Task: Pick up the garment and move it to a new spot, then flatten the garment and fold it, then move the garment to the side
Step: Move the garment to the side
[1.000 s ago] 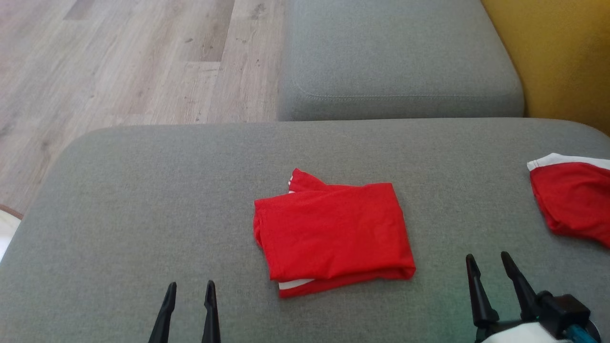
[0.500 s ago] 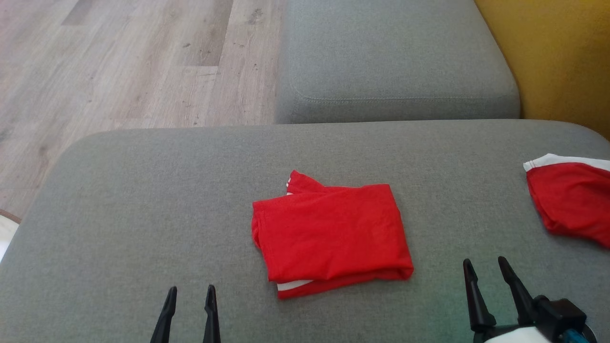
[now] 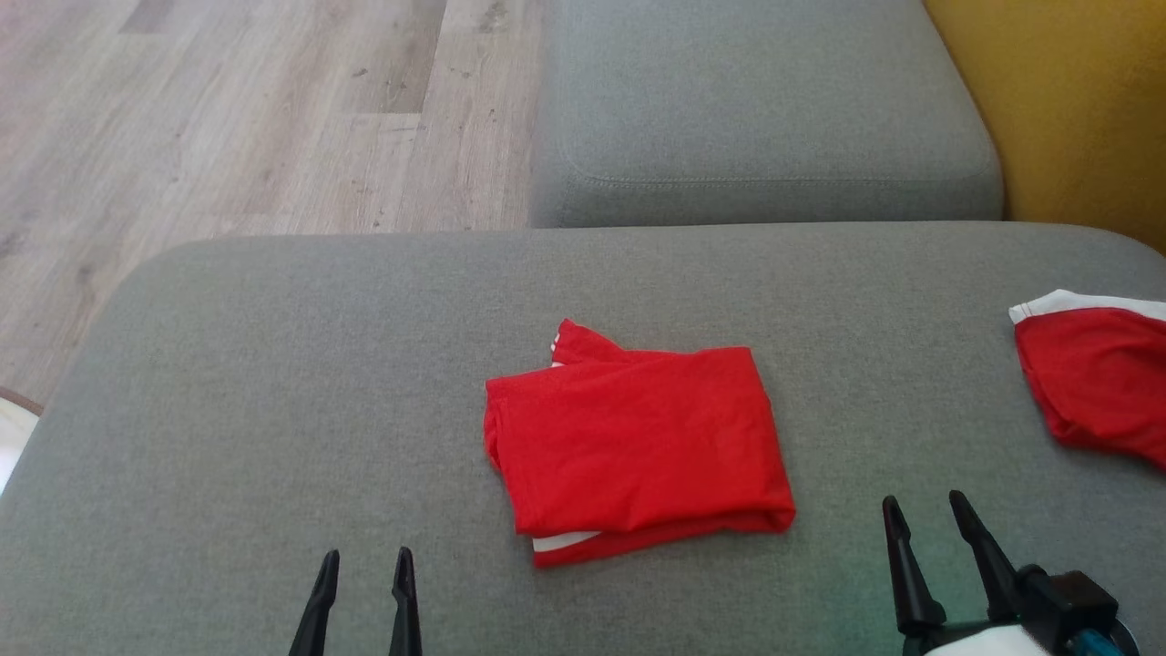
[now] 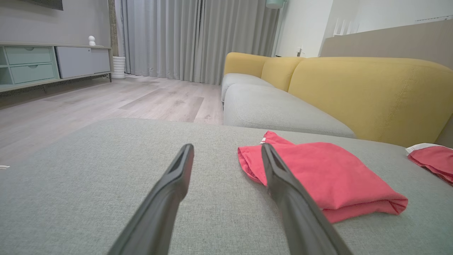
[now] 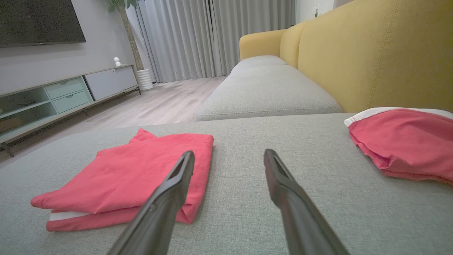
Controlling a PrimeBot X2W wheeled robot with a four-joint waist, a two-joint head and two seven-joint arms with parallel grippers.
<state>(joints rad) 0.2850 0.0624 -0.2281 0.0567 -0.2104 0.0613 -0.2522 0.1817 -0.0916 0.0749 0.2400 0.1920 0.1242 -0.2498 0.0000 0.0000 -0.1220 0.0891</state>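
Red garment [image 3: 638,446] lies folded at the middle of the grey cushion [image 3: 273,364]. Left gripper [image 3: 366,553] and right gripper [image 3: 922,499] sit at the cushion's near edge, fingers wide, empty. Second red piece [image 3: 1093,374] at the cushion's right edge. Probably the side move is left: pinch all layers at the near fold, slide low.

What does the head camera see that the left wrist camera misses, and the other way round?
Head view: the open right end effector at the lower right. Left wrist view: grey curtains and a cabinet with drawers across the room. Both: the folded red garment, a second red garment at the right, the grey cushion, the wooden floor and the open left end effector.
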